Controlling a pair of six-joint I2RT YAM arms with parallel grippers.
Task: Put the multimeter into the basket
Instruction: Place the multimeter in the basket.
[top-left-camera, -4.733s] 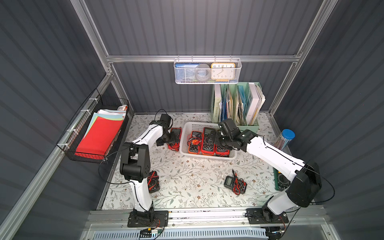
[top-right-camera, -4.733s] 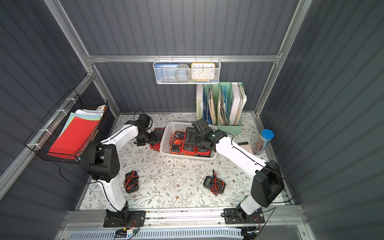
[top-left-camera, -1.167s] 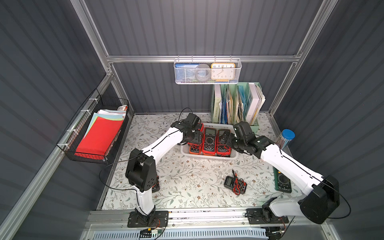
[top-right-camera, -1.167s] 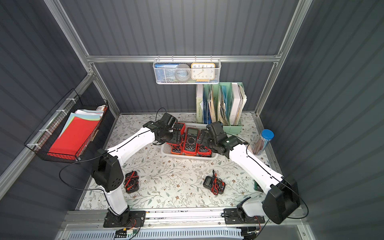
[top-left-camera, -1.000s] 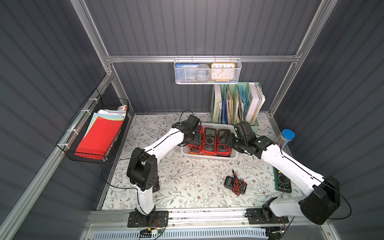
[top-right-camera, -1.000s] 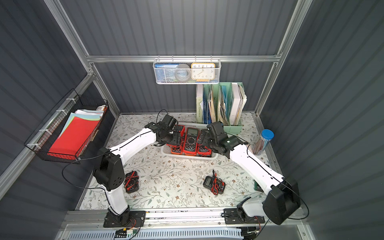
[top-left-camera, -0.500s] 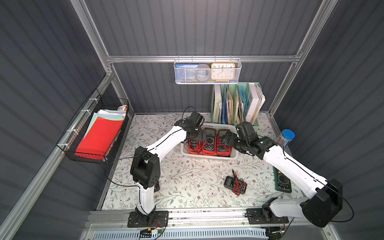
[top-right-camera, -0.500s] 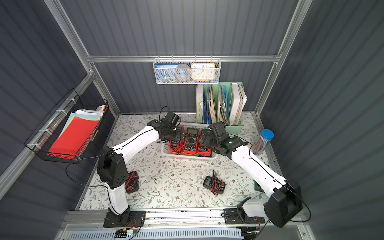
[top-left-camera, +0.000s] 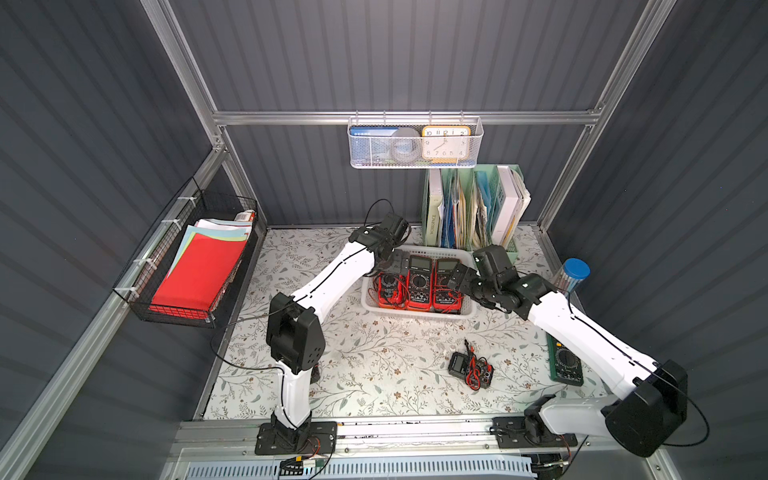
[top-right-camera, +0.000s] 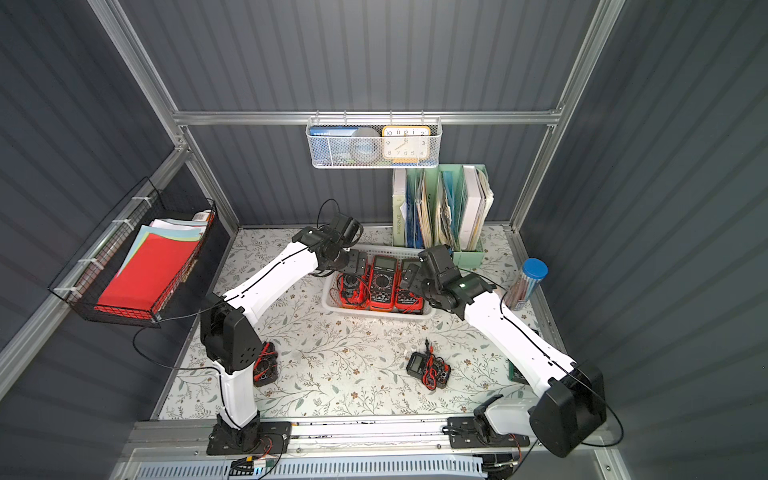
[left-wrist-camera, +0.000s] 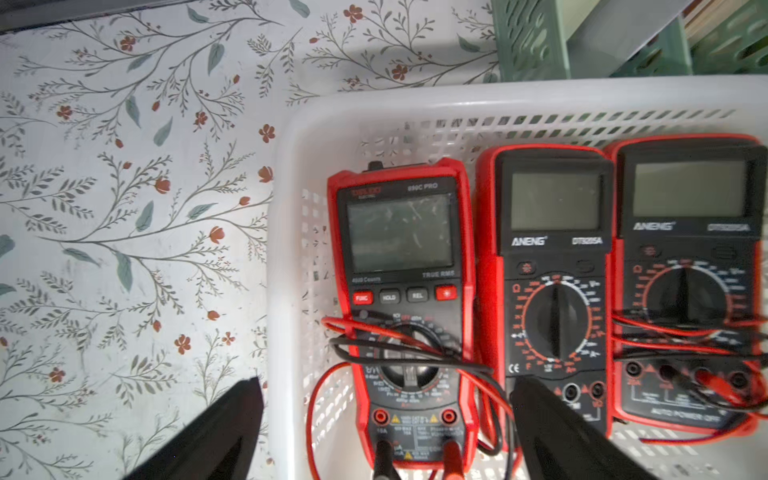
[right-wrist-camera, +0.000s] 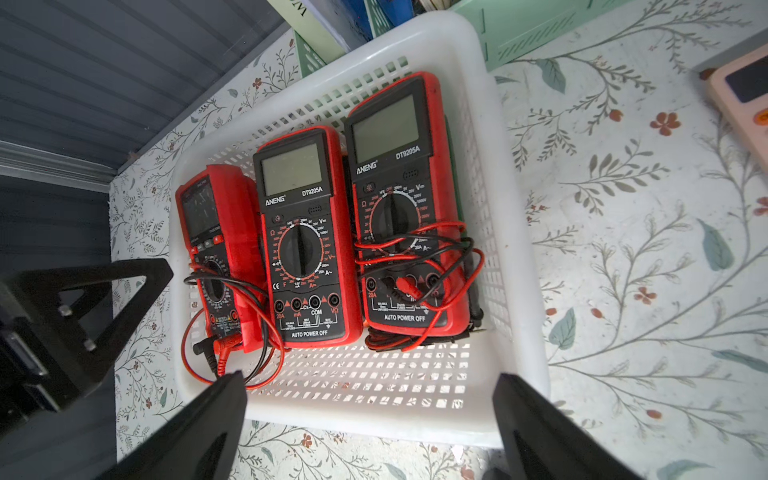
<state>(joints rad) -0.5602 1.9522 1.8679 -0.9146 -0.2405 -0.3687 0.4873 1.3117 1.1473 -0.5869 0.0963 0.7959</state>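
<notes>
Left gripper: jaws spread about as wide as they go, nothing between them. It hangs over the left end of the basket. One finger is outside the rim above the floral tablecloth, the other above the neighbouring meter. That looks wide enough to clear the body and wires below when it lifts. Right gripper: likewise spread wide and empty, at the basket's right end in both top views, probably held clear of the left arm.

Basket: white perforated plastic, near centre of frame in a top view. It sits close in front of the green file holder, though contact cannot be made out.

ANENG DT9205A multimeters: two, face-up and side by side, screens toward the back wall. They fill the basket's middle and right and leave a lane at the left.

Green multimeter: on the cloth, lower right of frame, beside the right arm. Not yet binned.

890C PRO multimeter: the task's thing, inside the basket in that left lane, hard against the middle ANENG. The right wrist view shows its red flank, so it is probably tipped a little.

Black multimeter: small, on the cloth right of centre and low in frame, well apart from the basket.

Test leads: red and black, looped over the 890C's dial and spilling onto the basket floor. A likely snag for fingers.
</notes>
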